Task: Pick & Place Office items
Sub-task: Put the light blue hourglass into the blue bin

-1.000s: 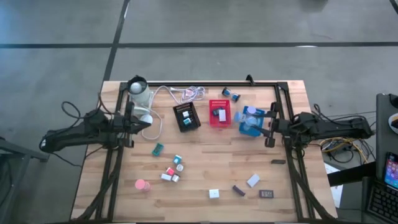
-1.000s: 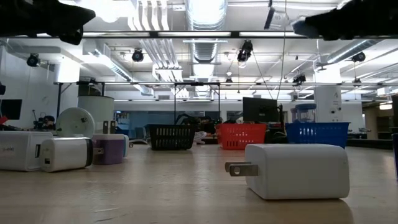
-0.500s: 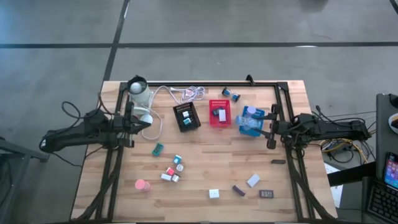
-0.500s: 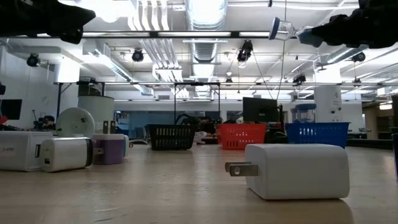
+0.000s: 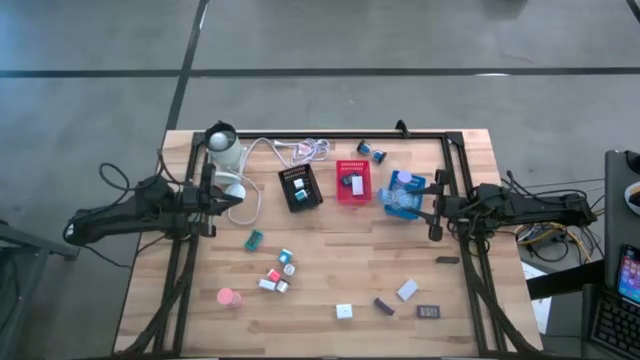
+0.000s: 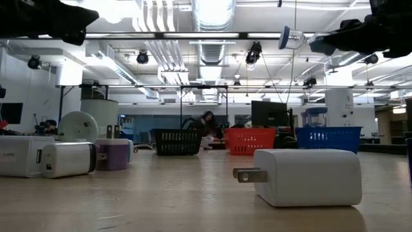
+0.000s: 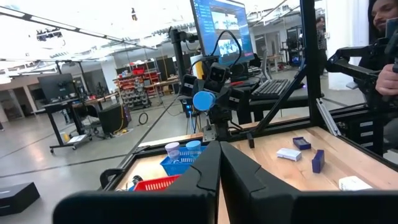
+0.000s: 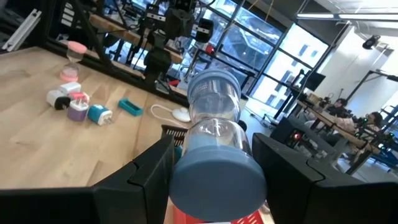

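Wooden table [image 5: 330,270] | right gripper [image 8: 208,155] has lowered slightly, above blue tray [image 5: 400,206] | fingers clamp blue hourglass [image 8: 211,134] | left gripper [image 7: 219,163] closed, empty, waits at left edge

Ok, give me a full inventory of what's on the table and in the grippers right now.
Mesh trays: three; black, red, blue; back middle, side by side.
Blue hourglass: one, clear-bodied, in the right gripper, over the blue tray.
Pink hourglass: one, front left.
Teal block: one, left of centre.
Small blocks: cluster, white, teal, pink; centre.
White blocks: two, front right.
Dark rectangles: two, front right.
White cable: back.
Left gripper: shut, empty, left edge.
Right gripper: holding the blue hourglass.
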Robot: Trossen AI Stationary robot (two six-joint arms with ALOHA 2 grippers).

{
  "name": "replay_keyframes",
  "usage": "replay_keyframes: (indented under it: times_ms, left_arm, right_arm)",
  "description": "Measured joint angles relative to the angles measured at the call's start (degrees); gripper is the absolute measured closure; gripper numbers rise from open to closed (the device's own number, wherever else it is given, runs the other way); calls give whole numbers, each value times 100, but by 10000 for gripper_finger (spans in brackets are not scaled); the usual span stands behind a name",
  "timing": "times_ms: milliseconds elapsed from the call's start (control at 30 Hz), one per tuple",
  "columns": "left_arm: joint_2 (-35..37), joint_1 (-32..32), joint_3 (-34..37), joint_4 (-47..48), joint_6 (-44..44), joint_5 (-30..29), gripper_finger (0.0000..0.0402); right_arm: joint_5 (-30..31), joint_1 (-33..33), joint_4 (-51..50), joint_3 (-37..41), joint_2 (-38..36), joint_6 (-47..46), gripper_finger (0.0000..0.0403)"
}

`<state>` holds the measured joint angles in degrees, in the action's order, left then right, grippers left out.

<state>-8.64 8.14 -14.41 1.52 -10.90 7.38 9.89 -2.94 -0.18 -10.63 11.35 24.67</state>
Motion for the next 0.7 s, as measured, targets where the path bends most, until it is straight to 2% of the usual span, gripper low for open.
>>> replay_keyframes:
  times_ms: [700]
  left_arm:
    - [0, 0, 0, 0, -72, 0, 390]
  right_arm:
    - [13, 0, -7, 4, 2, -2, 211]
